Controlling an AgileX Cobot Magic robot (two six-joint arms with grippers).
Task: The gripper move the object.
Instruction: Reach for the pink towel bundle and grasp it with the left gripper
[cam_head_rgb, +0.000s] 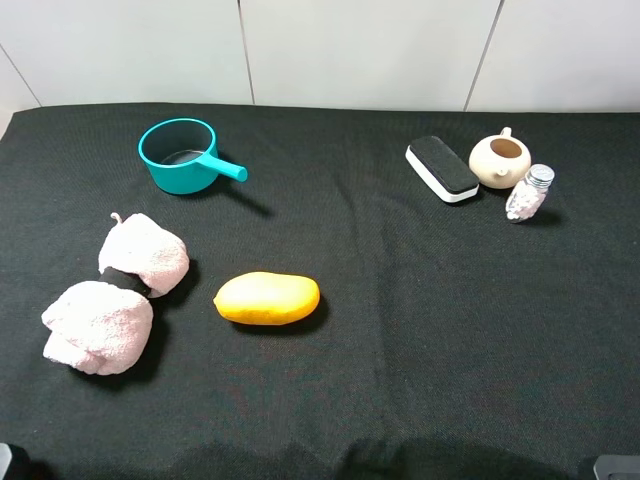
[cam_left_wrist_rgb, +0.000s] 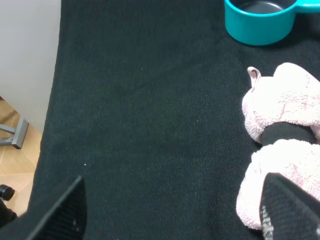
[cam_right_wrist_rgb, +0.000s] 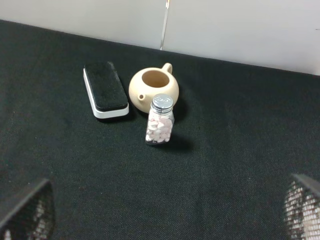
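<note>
The object is two pale pink fluffy plush lumps (cam_head_rgb: 145, 252) joined by a dark link. It lies at the left of the black table. In the left wrist view the lumps (cam_left_wrist_rgb: 285, 102) and the link (cam_left_wrist_rgb: 287, 134) sit at the frame's side. My left gripper (cam_left_wrist_rgb: 175, 212) is open, its fingertips (cam_left_wrist_rgb: 72, 202) wide apart, well above the cloth. One fingertip overlaps the nearer lump (cam_left_wrist_rgb: 280, 175) in that view; it does not touch it. My right gripper (cam_right_wrist_rgb: 167, 212) is open and empty, well back from the things at the right.
A yellow-orange mango (cam_head_rgb: 267, 298) lies just right of the plush. A teal scoop pot (cam_head_rgb: 180, 155) stands behind it. At the back right are a black-topped eraser (cam_head_rgb: 442, 167), a cream teapot (cam_head_rgb: 500, 160) and a small jar (cam_head_rgb: 528, 193). The table's left edge (cam_left_wrist_rgb: 55, 100) drops to the floor.
</note>
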